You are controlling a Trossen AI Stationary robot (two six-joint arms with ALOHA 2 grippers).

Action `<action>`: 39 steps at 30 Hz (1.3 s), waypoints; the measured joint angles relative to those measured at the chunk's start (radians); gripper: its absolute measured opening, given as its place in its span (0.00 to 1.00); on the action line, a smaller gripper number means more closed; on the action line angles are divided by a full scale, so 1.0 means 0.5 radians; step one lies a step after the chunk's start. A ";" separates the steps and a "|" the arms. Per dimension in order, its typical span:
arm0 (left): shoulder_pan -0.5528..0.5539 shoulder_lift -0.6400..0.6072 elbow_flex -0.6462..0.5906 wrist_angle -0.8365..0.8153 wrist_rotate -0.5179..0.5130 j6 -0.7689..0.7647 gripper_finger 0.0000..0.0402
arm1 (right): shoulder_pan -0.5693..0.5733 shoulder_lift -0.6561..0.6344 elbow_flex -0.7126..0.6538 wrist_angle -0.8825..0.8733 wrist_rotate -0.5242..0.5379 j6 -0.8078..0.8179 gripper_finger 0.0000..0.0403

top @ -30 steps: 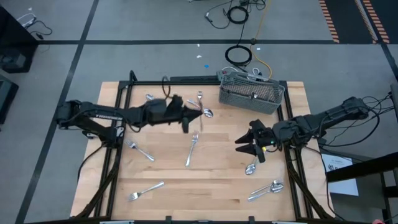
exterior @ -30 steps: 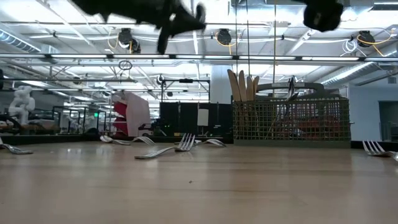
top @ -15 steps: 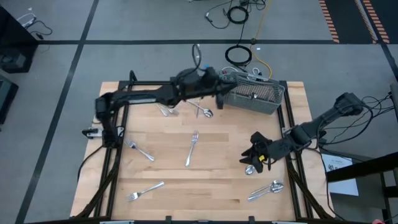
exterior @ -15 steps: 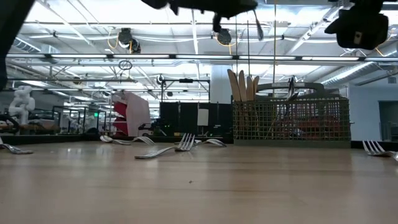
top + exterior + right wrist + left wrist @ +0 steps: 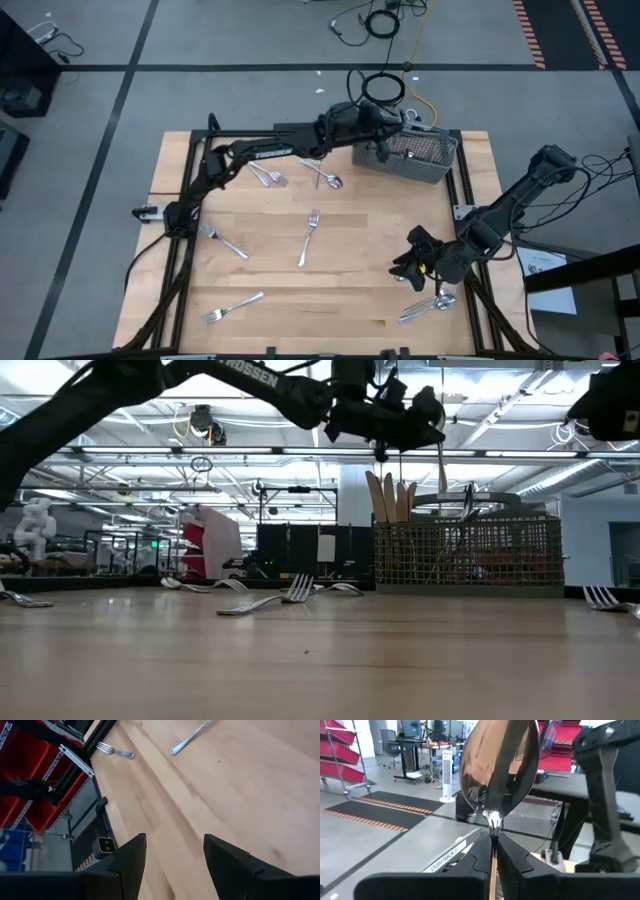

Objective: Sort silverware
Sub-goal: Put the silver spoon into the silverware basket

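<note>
- Left gripper (image 5: 392, 128) reached out over the near-left end of the grey mesh caddy (image 5: 420, 158), fingers (image 5: 512, 862) pinched tight on the neck of a spoon (image 5: 499, 767), bowl sticking up past the tips
- Low view: same gripper (image 5: 400, 428) hangs above the caddy (image 5: 466, 552), well clear of its rim; spoon handle (image 5: 441, 465) points down toward the caddy top, not touching it as far as I can tell
- Caddy sits at the far right corner of the table (image 5: 350, 260); some tall handles already stand in it, can't tell what kind
- Right gripper (image 5: 412, 262) well above the table, well in front of the caddy near the right edge, fingers (image 5: 227, 862) spread apart w/ nothing between them, just bare wood
- Silverware loose on the table: spoon pair (image 5: 430, 304) just beyond the right gripper, farther from the caddy
- Fork (image 5: 309, 238) mid-table, front-left of the caddy
- Small spoon (image 5: 327, 178) and another piece (image 5: 265, 176) left of the caddy, under the left arm
- Fork (image 5: 224, 241) and fork (image 5: 236, 305) farthest from the caddy, toward the left side
</note>
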 joint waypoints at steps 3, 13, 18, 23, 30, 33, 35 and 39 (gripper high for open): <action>0.004 0.049 0.024 -0.014 -0.037 0.080 0.05 | 0.030 0.002 0.000 0.001 0.009 0.078 0.47; 0.029 0.115 0.024 -0.031 -0.103 0.149 0.06 | 0.089 0.005 0.000 0.000 0.165 0.159 0.47; 0.031 0.116 0.024 -0.024 -0.146 0.158 0.12 | 0.089 0.005 -0.001 0.003 0.166 0.209 0.47; 0.031 0.116 0.024 -0.053 -0.158 0.156 0.15 | 0.093 0.005 -0.001 0.094 0.210 0.213 0.47; 0.031 0.116 0.024 -0.171 -0.158 0.145 0.16 | 0.098 0.007 -0.001 0.224 0.262 0.184 0.47; 0.030 0.116 0.024 -0.191 -0.158 0.143 0.16 | 0.098 0.032 0.000 0.234 0.264 0.185 0.47; 0.029 0.115 0.024 -0.194 -0.141 0.140 0.16 | 0.098 0.056 0.000 0.252 0.263 0.189 0.47; 0.029 0.104 0.024 -0.240 -0.129 0.138 0.16 | 0.098 0.110 -0.001 0.321 0.258 0.194 0.47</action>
